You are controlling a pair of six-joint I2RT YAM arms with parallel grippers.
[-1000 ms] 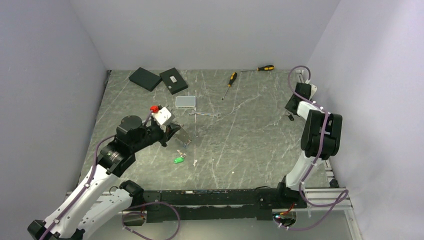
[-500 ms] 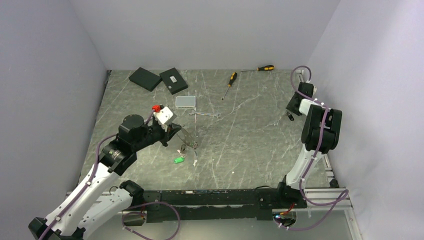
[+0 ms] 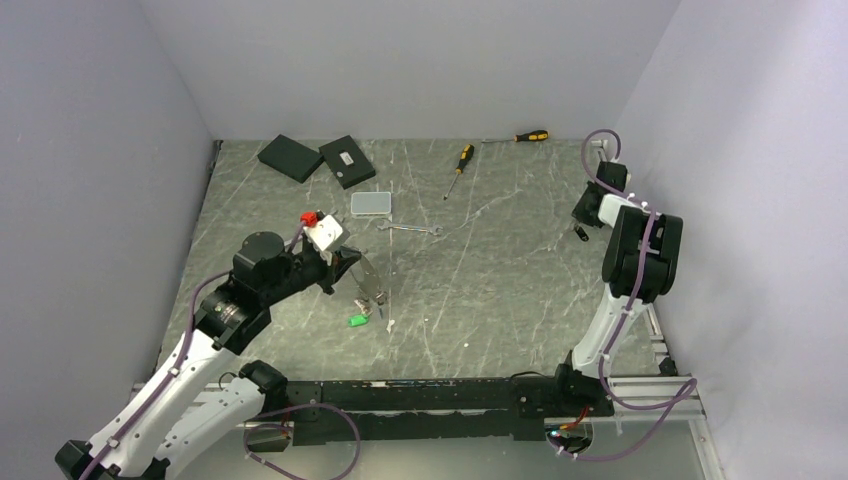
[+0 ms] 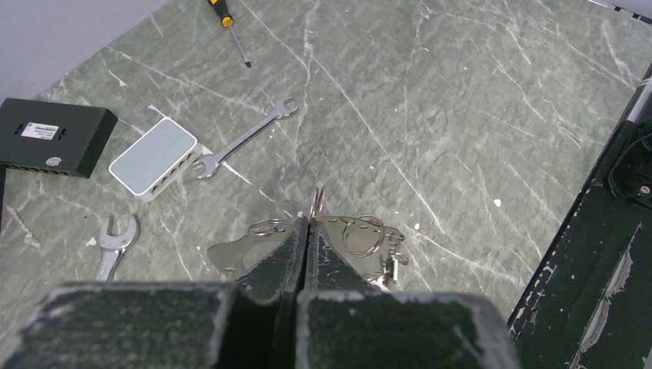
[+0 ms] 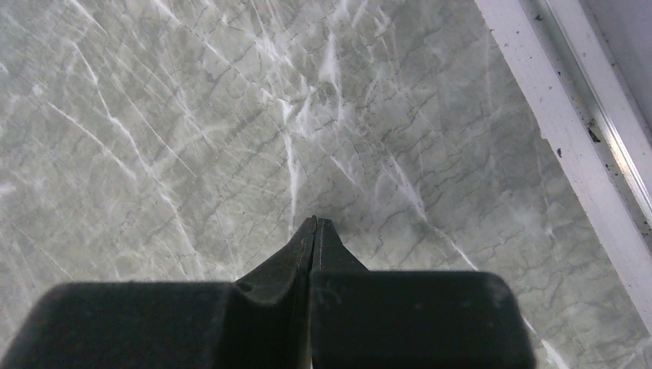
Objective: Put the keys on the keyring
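Clamped on keyring (image 4: pixel 315 203) at left gripper (image 4: pixel 309 223); open table (image 4: pixel 461 115) ahead. Closed empty at right gripper (image 5: pixel 314 223); rail (image 5: pixel 569 123) just rightward.

The grey-green marbled counter (image 3: pixel 500 290) carries a black box (image 3: pixel 290 157) beside a second black box (image 3: pixel 347 160) at the far left. It also holds a small pale box (image 3: pixel 371 203), a spanner (image 3: pixel 410 229), another spanner (image 4: pixel 115 244), two screwdrivers (image 3: pixel 460 160) (image 3: pixel 530 135), and a green-tagged key (image 3: pixel 357 320).
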